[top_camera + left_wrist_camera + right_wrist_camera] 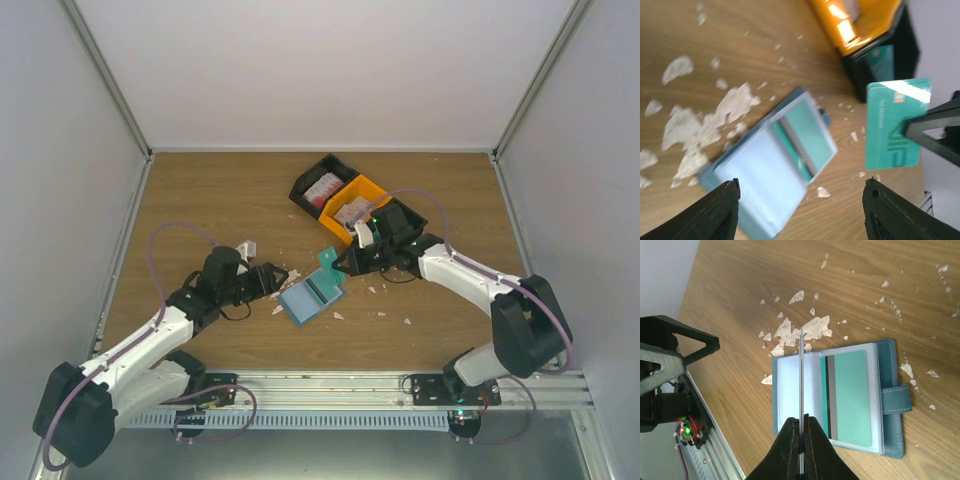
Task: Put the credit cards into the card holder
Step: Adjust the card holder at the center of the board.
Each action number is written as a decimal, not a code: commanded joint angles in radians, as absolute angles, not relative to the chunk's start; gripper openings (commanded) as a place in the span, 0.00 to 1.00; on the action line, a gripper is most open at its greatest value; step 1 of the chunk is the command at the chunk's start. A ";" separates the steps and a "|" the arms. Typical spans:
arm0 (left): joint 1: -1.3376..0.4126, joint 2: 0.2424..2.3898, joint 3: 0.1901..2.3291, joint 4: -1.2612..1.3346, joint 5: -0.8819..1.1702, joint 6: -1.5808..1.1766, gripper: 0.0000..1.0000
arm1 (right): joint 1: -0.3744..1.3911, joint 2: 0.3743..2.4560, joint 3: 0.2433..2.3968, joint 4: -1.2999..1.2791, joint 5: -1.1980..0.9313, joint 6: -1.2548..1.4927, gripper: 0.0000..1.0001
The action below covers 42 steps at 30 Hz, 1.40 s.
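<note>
My right gripper point(801, 439) has its fingers point(788, 440) pinched nearly together on the long edge of a teal credit card point(801, 390). I hold it upright, so my own wrist camera sees it edge-on as a thin line. From my left wrist the card's printed face shows, with bare wood between it and the card holder point(837, 400), so the two are apart there.

My left gripper point(801, 192) is spread wide and carries nothing. It is raised over the wooden table point(200, 200), with the holder lying just ahead of its fingers point(720, 207).

The holder lies flat and open like a book between my two grippers. Its clear sleeves face up and its strap tab point(896, 398) sticks out on one side. A second teal card point(851, 397) is already tucked under one sleeve. White scraps point(802, 332) are scattered on the wood just beside the holder's far edge.

Farther back an orange bin point(372, 190) and a black bin point(303, 185) stand touching each other. A red-and-white card point(325, 188) lies in the black one and a whitish card point(352, 212) in the orange one.
</note>
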State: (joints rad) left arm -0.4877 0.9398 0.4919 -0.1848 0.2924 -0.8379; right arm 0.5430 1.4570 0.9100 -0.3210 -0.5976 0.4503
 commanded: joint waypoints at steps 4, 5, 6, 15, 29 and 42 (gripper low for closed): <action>-0.483 1.001 0.354 -0.005 0.345 -0.882 0.58 | 0.553 1.589 0.912 -0.239 -0.750 0.364 0.00; -0.482 1.010 0.343 -0.003 0.354 -0.884 0.54 | 0.554 1.610 0.915 -0.230 -0.765 0.363 0.01; -0.482 1.014 0.332 0.027 0.356 -0.885 0.52 | 0.556 1.636 0.917 -0.222 -0.781 0.363 0.00; -0.482 1.027 0.241 0.122 0.368 -0.873 0.48 | 0.558 1.697 0.897 -0.127 -0.826 0.394 0.00; -0.482 1.080 0.217 0.079 0.361 -0.951 0.56 | 0.557 1.596 0.761 0.036 -0.650 0.571 0.01; -0.485 1.278 0.308 0.145 0.397 -0.894 0.43 | 0.557 1.605 0.716 0.061 -0.673 0.576 0.01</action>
